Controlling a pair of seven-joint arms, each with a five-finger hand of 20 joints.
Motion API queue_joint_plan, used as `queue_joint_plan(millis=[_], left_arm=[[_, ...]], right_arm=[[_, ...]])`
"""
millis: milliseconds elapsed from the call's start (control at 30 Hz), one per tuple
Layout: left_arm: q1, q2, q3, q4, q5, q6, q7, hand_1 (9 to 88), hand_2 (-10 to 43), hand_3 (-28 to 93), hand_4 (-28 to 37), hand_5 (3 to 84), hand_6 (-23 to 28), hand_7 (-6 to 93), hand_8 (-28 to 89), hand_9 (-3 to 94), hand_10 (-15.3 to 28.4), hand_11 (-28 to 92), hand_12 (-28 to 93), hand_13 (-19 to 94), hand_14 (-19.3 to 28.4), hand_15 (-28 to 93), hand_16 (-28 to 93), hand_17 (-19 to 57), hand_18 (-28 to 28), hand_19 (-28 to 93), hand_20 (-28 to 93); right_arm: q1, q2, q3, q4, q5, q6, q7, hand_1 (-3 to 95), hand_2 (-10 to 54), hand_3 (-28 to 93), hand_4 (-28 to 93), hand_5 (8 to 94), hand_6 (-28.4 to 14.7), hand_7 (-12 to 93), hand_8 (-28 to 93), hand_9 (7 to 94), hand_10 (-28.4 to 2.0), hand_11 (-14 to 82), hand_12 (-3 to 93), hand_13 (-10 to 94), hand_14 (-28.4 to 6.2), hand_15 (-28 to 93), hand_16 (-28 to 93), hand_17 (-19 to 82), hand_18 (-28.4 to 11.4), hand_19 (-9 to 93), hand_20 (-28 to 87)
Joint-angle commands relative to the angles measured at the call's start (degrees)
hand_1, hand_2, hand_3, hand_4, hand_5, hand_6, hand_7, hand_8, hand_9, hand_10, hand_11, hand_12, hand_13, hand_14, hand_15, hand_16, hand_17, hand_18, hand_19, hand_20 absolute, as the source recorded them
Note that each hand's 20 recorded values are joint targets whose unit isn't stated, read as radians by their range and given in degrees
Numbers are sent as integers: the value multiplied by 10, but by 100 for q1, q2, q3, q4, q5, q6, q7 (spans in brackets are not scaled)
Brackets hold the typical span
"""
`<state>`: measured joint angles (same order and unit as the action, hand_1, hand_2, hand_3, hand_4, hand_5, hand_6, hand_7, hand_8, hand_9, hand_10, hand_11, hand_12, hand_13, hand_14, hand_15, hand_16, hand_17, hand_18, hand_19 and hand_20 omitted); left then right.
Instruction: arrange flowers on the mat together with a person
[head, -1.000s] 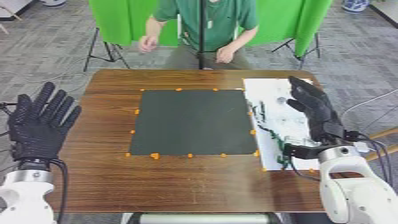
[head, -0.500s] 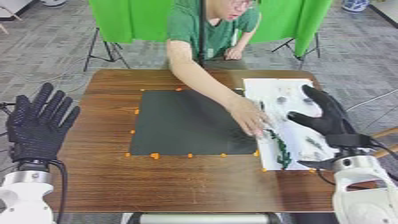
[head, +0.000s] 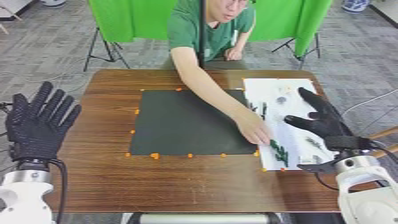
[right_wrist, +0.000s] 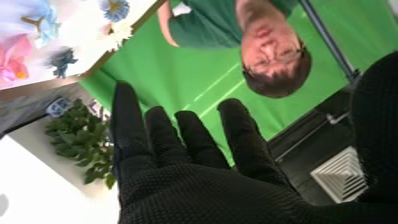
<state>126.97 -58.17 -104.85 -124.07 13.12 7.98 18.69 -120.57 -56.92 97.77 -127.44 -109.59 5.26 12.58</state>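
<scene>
Head view: a brown wooden surface (head: 178, 187) carries a dark mat (head: 182, 122), with small orange marks (head: 155, 156) along its edges. A white sheet (head: 263, 89) lies just to the right of the mat. On the sheet, a green sprig (head: 280, 153) lies at the near end, dark stems (head: 264, 111) lie farther up beside the mat, and a pale grey-green sprig (head: 314, 143) lies toward the right edge. From the far side, 1 arm of the person extends across the mat; the person's hand (head: 251, 128) is at the boundary of mat and sheet, its fingertips at the upper end of the green sprig. Whether they grip it cannot be told.

The left robot hand (head: 37, 131) is at the left edge of the surface, open, fingers straight and spread. The right robot hand (head: 332, 126) is over the right part of the sheet, open and empty, its thumb held apart from the extended fingers.

Right wrist view: beyond the glove, the sheet bears a pink flower (right_wrist: 12, 59), a light-blue flower (right_wrist: 44, 22), a blue flower (right_wrist: 115, 10), a cream flower (right_wrist: 116, 34) and a dark blue-grey flower (right_wrist: 62, 60). A green backdrop (right_wrist: 147, 70) hangs behind the person.
</scene>
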Motion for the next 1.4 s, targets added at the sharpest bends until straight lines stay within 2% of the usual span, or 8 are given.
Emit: queue_joint_plan(millis=[33,167,267,367,467,700,1033,1400], left_arm=[[72,48,-48,31,98,-69,66,272,98,634,-283,319,58,81,-88,199,112,111,51,217,156,320,-16,-58,169,400,229],[73,39,-56,34,121,-103,52,280,77,643,-283,311,57,87,-89,195,110,119,59,245,173,469,-18,-60,181,428,282],[77,26,-64,37,123,-125,55,287,65,645,-283,307,56,91,-91,210,116,129,70,258,179,517,-27,-58,181,427,294],[76,18,-54,30,95,-112,57,293,66,636,-283,314,58,94,-91,236,123,138,79,265,182,529,-36,-61,181,412,290],[81,7,-49,32,65,-128,69,291,75,630,-283,318,58,93,-91,247,127,135,83,264,177,516,-45,-64,179,400,282],[84,-7,-40,20,21,-95,67,282,91,631,-283,325,59,93,-90,258,128,134,90,259,174,475,-47,-69,175,378,260],[131,-39,-60,3,23,-110,60,269,101,638,-283,328,59,93,-90,262,129,133,92,253,169,429,-35,-75,169,354,223],[117,-52,-40,16,18,-103,52,268,104,638,-283,329,58,90,-89,264,128,131,93,252,168,415,-28,-75,166,346,205]], right_arm=[[-72,6,63,28,346,329,-245,283,-95,604,-281,240,-75,46,-49,219,-204,-20,165,196,-184,25,209,180,-212,415,139],[-61,22,56,68,492,550,-348,464,-95,-26,-112,233,-77,34,-43,232,-202,-15,167,245,-170,85,216,213,-213,547,239],[-64,33,73,79,691,591,-413,498,-74,-241,-70,238,-73,15,-31,259,-190,-2,181,300,-151,174,283,218,-202,608,335],[-75,18,87,94,1041,613,-504,443,-57,-191,-71,244,-79,37,-41,295,-196,13,194,312,-154,280,255,220,-210,634,370],[-75,-18,130,109,1587,554,-625,323,-14,19,-103,259,-80,52,-48,334,-201,46,209,326,-162,393,227,216,-217,673,394],[-72,-59,192,116,2422,552,-774,247,18,194,-170,276,-76,54,-49,354,-207,57,216,332,-172,407,215,215,-222,673,386],[-57,-126,211,165,3690,452,-1035,255,-5,215,-179,278,-76,43,-44,352,-206,42,202,342,-180,249,213,303,-218,492,114],[156,-44,-21,416,3919,527,-1738,237,-41,377,-242,262,-70,56,-50,280,-194,4,192,227,-161,20,258,135,-164,241,130]])
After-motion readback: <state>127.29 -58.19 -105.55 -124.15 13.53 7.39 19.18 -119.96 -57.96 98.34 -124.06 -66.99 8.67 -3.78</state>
